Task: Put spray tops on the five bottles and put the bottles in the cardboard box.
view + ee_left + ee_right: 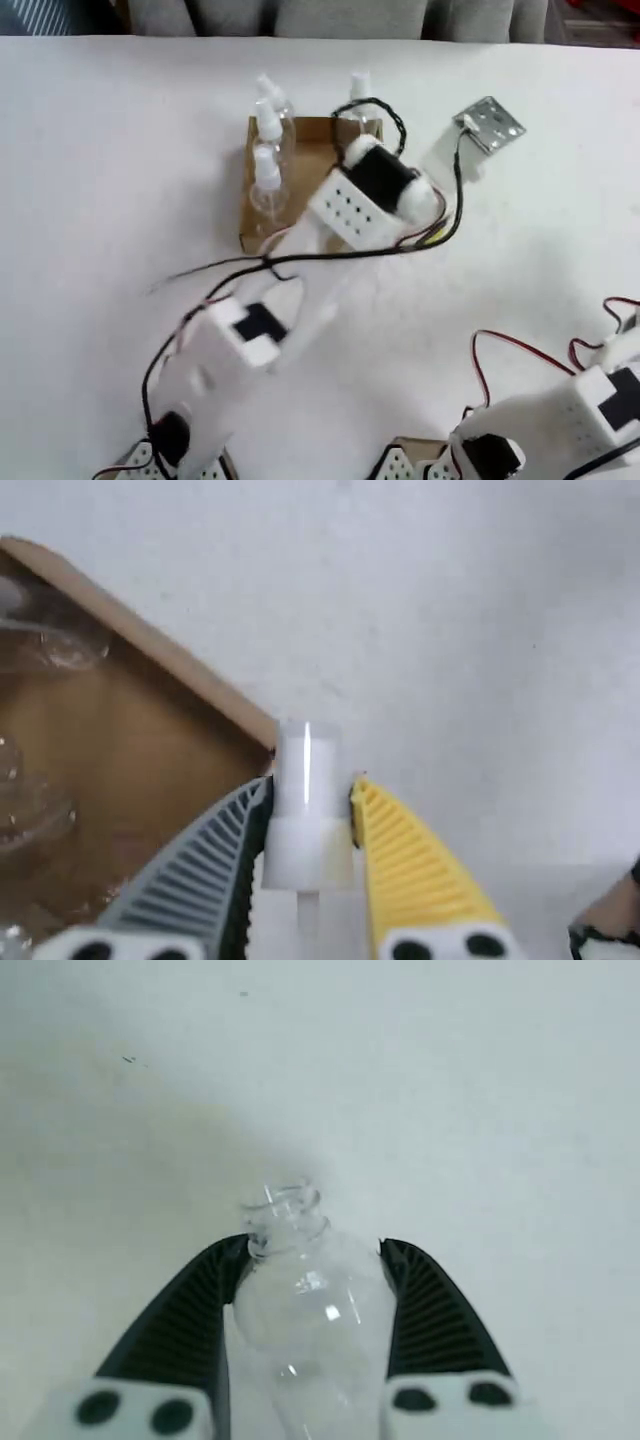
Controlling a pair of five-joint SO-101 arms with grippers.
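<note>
Three clear plastic bottles (267, 165) with white tops stand along one side of the brown cardboard box (312, 150). The left gripper (310, 785) is clamped on a white cylindrical spray top (305, 748) right over the box's corner rim. Lowered from there, I judge it could catch the cardboard wall and tip, or land outside. Its long axis runs along the fingers, tip away from the wrist. The right gripper (312, 1248) grips a clear uncapped bottle (305, 1305) by the shoulders above the white table (500, 1080) — open neck pointing away from the wrist, length in line with the fingers.
</note>
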